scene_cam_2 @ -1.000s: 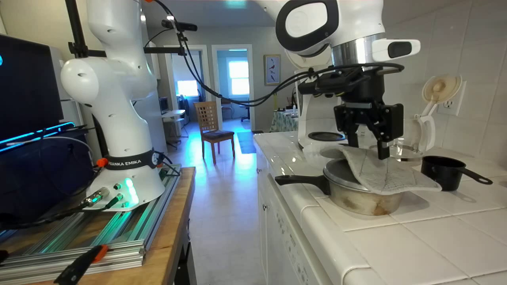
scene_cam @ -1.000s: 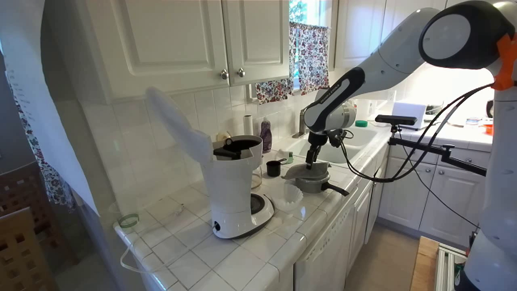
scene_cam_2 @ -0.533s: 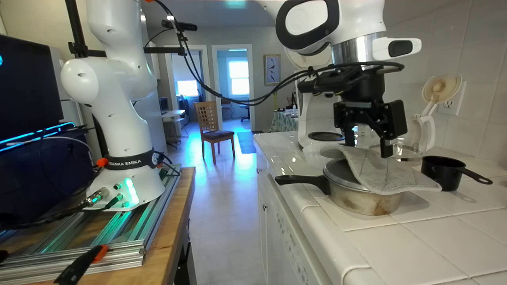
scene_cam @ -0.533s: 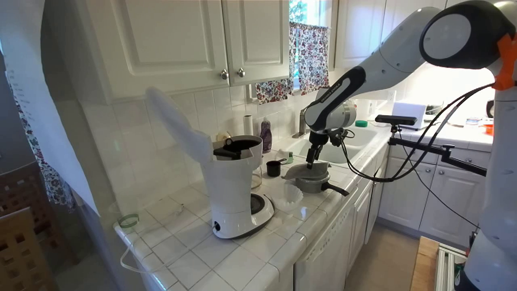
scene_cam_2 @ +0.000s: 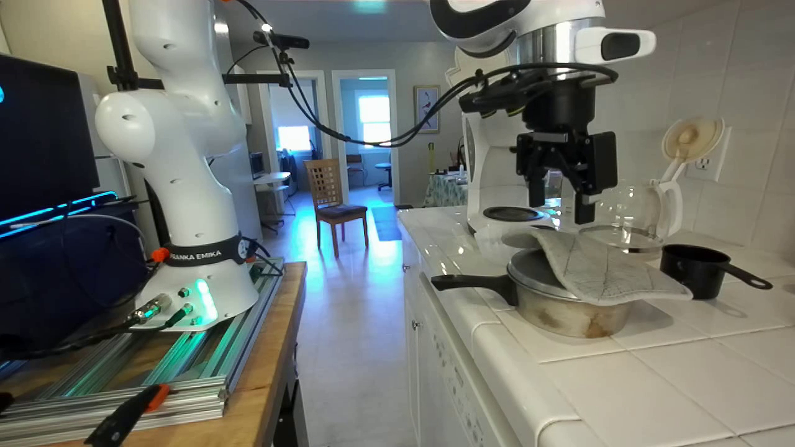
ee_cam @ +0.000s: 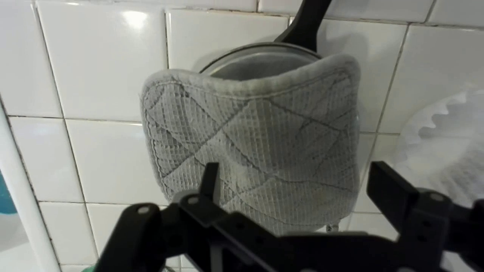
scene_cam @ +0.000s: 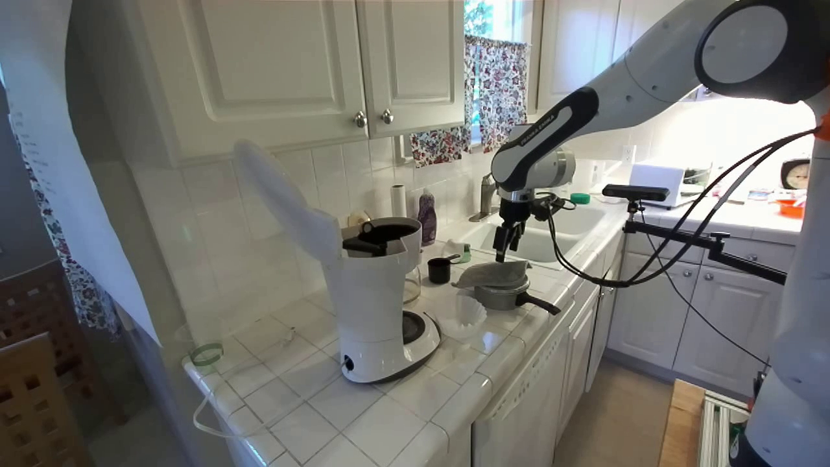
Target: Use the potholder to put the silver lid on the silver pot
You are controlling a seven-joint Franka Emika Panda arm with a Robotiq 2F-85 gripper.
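- Your silver lid (scene_cam_2: pixel 535 272) is on the silver pot (scene_cam_2: pixel 556 313) on the tiled counter (scene_cam_2: pixel 671 385). You see only the part by the dark handle (scene_cam_2: pixel 475 283); its middle and far side are under the potholder (scene_cam_2: pixel 602 268), so you can't tell if it's seated all round.
- Wrist view gives you just a crescent of lid and rim past the potholder's edge; the top of the frame crops the handle.
- Potholder is draped across the lid, bent, one side jutting past the pot toward the black cup (scene_cam_2: pixel 694 273).
- Your gripper (scene_cam_2: pixel 560 208) is released: fingers (scene_cam_2: pixel 584 208) spread wide, hanging above the potholder, apart from it. In an exterior view the fingertips (scene_cam: pixel 500 257) line up with the potholder, so the gap is hard to read there.
- In the wrist view the gripper blocks part of the potholder's lower edge from you.
- Paper filter (ee_cam: pixel 450 147) is near the pot, cropped by the wrist view's right edge.
- In an exterior view the coffee maker (scene_cam: pixel 368 311) hides most of the glass jug (scene_cam: pixel 412 287) from you.
- Your arm (scene_cam_2: pixel 559 46) leaves the top of the frame in an exterior view.
- Teal item (ee_cam: pixel 5 198) at the wrist view's left edge and green item (ee_cam: pixel 89 269) at its bottom: too cropped to name.
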